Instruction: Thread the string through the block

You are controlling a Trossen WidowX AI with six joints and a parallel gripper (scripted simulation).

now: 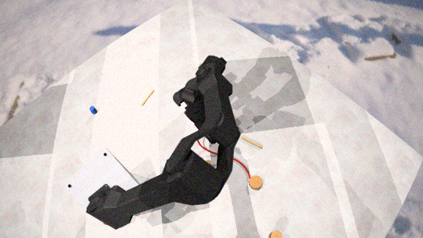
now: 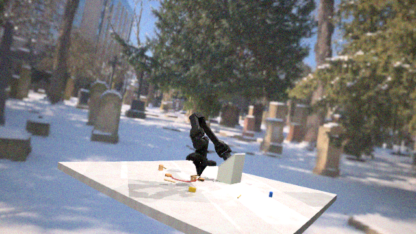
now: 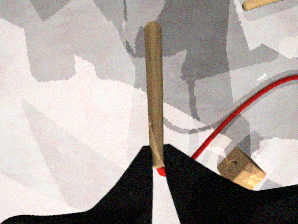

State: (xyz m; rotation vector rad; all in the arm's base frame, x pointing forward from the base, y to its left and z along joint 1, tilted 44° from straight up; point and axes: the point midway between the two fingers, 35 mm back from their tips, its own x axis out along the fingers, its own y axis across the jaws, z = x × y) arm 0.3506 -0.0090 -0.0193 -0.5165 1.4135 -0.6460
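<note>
My gripper [image 3: 156, 151] is shut on the near end of the thin wooden stick [image 3: 154, 83], which points straight out from the fingers above the table. The red string [image 3: 248, 108] [image 1: 238, 162] [image 2: 179, 179] runs from the stick's held end to the round wooden button [image 1: 255, 182]. The small wooden block [image 3: 241, 169] [image 2: 194, 177] sits on the table just right of my fingers, beside the string. In the top view the arm hides the gripper, the stick and most of the block.
Loose sticks lie nearby: one [image 1: 252, 142] right of the arm, another [image 1: 147, 98] further left. A blue cylinder [image 1: 93, 110] [image 2: 270, 194], a yellow cube [image 2: 192, 189] and a second wooden disc [image 1: 275, 234] lie on the table. A pale box [image 2: 231, 168] stands by the arm's base.
</note>
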